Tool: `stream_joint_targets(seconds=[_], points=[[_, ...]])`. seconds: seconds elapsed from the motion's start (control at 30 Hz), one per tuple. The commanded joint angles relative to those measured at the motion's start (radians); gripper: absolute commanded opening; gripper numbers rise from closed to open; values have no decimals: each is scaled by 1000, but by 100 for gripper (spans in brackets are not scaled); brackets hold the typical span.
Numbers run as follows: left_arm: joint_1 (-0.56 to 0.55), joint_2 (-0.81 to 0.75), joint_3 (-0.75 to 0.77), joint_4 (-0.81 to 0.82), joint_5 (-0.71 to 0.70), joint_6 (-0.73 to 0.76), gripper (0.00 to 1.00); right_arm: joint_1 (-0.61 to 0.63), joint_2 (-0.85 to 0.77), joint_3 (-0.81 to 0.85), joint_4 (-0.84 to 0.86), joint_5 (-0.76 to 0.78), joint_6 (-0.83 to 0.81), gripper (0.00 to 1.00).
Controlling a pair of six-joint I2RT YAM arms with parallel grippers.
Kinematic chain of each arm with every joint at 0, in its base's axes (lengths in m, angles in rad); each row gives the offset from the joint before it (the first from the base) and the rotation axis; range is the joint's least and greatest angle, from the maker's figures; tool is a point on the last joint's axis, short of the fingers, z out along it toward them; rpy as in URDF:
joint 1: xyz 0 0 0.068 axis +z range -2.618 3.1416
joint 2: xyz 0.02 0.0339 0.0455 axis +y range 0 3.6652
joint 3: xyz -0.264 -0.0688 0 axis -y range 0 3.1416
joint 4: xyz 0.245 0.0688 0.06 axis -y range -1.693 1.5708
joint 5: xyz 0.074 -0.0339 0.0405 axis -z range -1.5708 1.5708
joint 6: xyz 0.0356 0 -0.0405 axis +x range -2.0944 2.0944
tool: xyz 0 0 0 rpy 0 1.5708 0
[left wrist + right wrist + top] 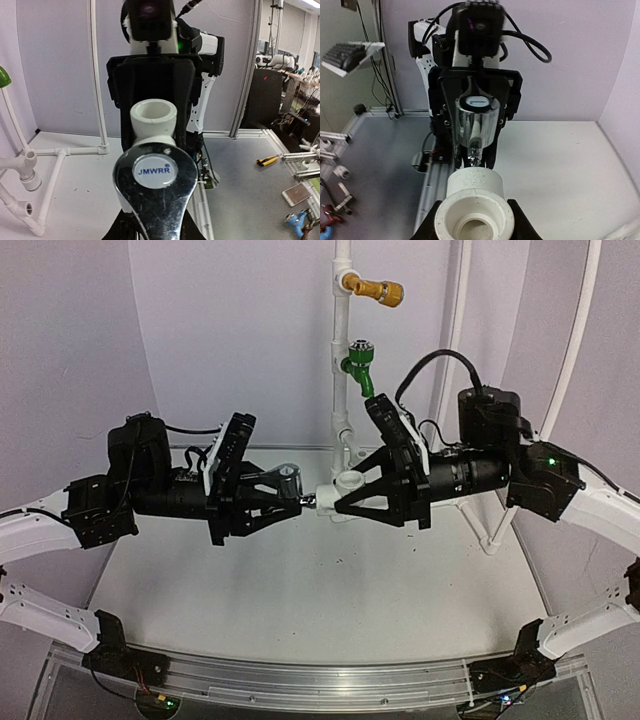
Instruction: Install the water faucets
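Above the far half of the table [300, 580], midway between its side edges, the two arms faced each other nose to nose. The left gripper [283, 492] was clamped on the chrome tap [288, 477]; the right gripper [343, 498] pinched the white plastic fitting [347, 483]. The tap's long axis ran level — threaded stub pointing right, straight at the fitting's side, touching or nearly so — while the fitting's round socket faced upward. Both arms looked equally near the joint.
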State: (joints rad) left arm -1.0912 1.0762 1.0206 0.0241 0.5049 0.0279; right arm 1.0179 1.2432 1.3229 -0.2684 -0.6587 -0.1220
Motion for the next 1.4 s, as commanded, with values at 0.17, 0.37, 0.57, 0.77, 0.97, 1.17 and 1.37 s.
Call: stream_joint_targets(seconds=[0.17,0.37,0.57,0.77,0.97,1.17,1.37], points=[[-68,-8,79,-178,-176,224,0,-136,108,101,19,-384,508,31],[-57,-36,17,-51,-251,28,0,-253,176,180,-74,-400,437,72],[94,-27,-57,137,-144,-312,0,-305,197,332,-343,24,59,96],[278,-2,-126,318,52,-600,0,-305,273,421,-529,353,-254,98],[386,81,-162,509,241,-845,0,-305,232,378,-539,367,-587,98],[390,171,-148,728,409,-1067,0,-304,223,437,-606,173,-794,98],[389,201,-155,893,445,-1218,0,-192,92,300,-333,173,-886,98]])
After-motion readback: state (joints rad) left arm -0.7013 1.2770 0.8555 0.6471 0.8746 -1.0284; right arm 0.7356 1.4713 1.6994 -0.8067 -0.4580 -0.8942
